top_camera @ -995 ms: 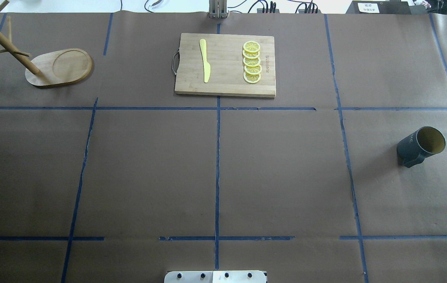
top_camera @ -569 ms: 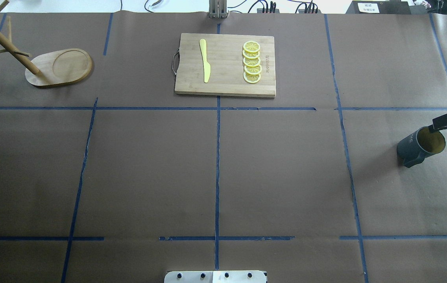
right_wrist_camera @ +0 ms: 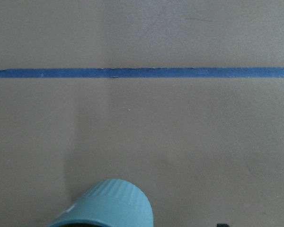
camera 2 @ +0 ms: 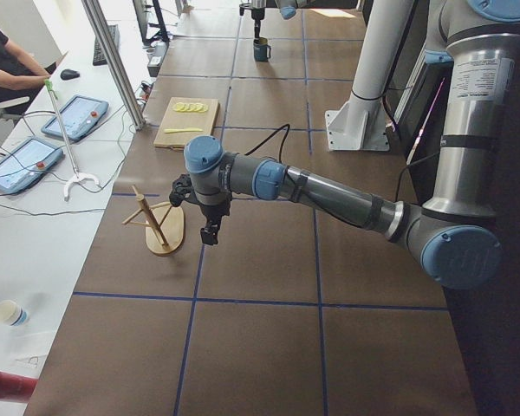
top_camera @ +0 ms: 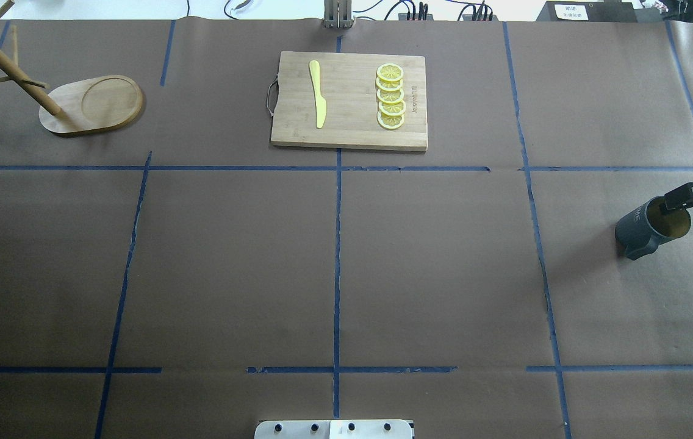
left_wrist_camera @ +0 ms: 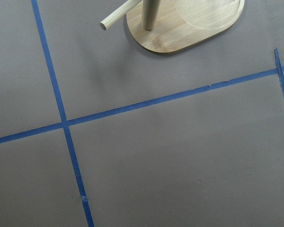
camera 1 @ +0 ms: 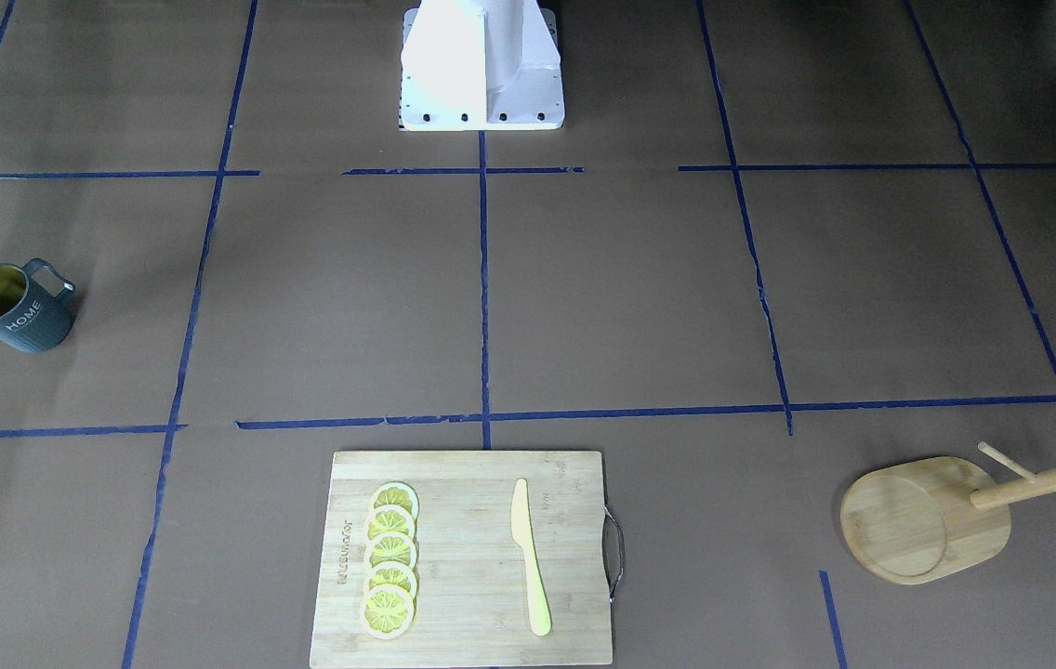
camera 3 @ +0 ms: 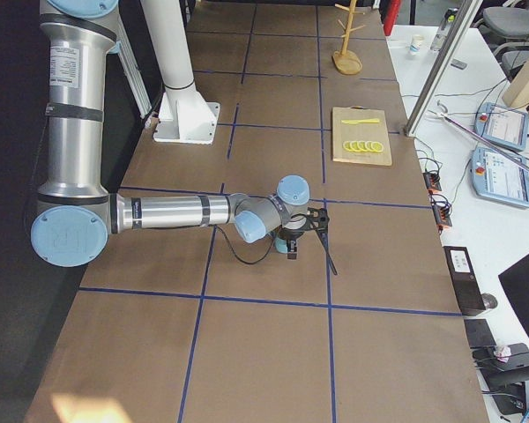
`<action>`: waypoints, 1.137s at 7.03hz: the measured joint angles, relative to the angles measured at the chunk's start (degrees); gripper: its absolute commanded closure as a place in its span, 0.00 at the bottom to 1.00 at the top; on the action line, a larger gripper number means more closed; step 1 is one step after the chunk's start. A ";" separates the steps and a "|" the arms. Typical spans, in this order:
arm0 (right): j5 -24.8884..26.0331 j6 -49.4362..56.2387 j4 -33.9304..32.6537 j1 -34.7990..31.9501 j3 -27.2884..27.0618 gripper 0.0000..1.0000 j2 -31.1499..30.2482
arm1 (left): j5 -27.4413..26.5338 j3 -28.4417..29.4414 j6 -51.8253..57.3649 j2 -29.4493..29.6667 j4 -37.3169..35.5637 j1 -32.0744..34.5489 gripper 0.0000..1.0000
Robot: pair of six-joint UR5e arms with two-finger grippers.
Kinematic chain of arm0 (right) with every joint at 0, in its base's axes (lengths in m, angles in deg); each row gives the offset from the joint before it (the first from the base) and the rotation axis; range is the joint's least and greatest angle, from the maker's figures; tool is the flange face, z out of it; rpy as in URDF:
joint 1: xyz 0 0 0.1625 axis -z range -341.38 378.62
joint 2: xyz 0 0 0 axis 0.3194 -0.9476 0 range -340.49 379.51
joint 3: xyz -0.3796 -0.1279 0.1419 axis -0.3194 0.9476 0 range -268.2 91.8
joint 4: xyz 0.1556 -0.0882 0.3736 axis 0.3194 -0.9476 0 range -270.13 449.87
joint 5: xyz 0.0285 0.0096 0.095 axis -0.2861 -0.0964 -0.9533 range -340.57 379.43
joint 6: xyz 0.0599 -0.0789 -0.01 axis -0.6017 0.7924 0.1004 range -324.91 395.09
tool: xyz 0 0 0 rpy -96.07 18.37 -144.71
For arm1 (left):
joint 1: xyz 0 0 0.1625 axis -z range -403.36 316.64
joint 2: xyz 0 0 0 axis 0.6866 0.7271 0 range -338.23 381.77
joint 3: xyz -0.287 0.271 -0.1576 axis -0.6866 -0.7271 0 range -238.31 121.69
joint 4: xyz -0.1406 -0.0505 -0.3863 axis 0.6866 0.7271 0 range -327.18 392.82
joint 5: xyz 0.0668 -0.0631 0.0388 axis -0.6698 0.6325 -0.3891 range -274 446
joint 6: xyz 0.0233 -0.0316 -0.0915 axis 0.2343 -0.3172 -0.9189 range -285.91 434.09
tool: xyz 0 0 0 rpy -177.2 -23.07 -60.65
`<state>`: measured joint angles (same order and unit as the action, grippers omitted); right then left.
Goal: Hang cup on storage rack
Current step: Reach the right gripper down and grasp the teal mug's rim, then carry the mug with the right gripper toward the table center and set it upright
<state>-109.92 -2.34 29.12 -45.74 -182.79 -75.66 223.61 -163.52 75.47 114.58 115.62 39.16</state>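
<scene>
White "HOME" lettering runs along the side of the cup (camera 1: 23, 321). The cutting board (camera 1: 463, 483) carries a brand stamp just beside the lemon slices (camera 1: 390, 574), too small to read. No other text is legible.

My tally, checked in two views: cup (top_camera: 642, 227), 1; storage rack (top_camera: 91, 103), 1; cutting board (top_camera: 352, 131), 1; yellow knife (top_camera: 318, 94), 1; lemon slices (top_camera: 390, 96), 5, counted singly along their row.

The cup (camera 1: 26, 323) is ribbed and matt, the storage rack (camera 1: 918, 520) smooth pale wood, the table cover (camera 1: 630, 297) matt brown paper.
</scene>
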 measured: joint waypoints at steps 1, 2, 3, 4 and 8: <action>-0.34 0.12 -0.01 0.12 -0.09 1.00 -0.22 | 0.05 0.00 -0.04 0.00 0.00 0.00 0.00; -0.64 0.18 -0.04 0.14 -0.29 1.00 -0.39 | 0.24 0.00 -0.08 0.00 0.00 0.01 0.00; -1.29 0.16 -0.20 0.08 -0.95 1.00 -0.51 | 0.67 -0.01 -0.17 0.00 0.00 0.01 0.00; -2.16 0.09 -0.50 -0.02 -2.17 1.00 -0.77 | 1.05 -0.13 -0.43 0.00 0.00 0.01 0.00; -3.60 -0.98 -25.26 -0.78 -16.12 1.00 7.01 | 1.35 -0.34 -0.96 -0.03 0.00 0.01 0.00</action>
<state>-113.52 -3.32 3.86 -46.52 -198.91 -68.65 224.95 -163.86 74.51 114.55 115.61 39.17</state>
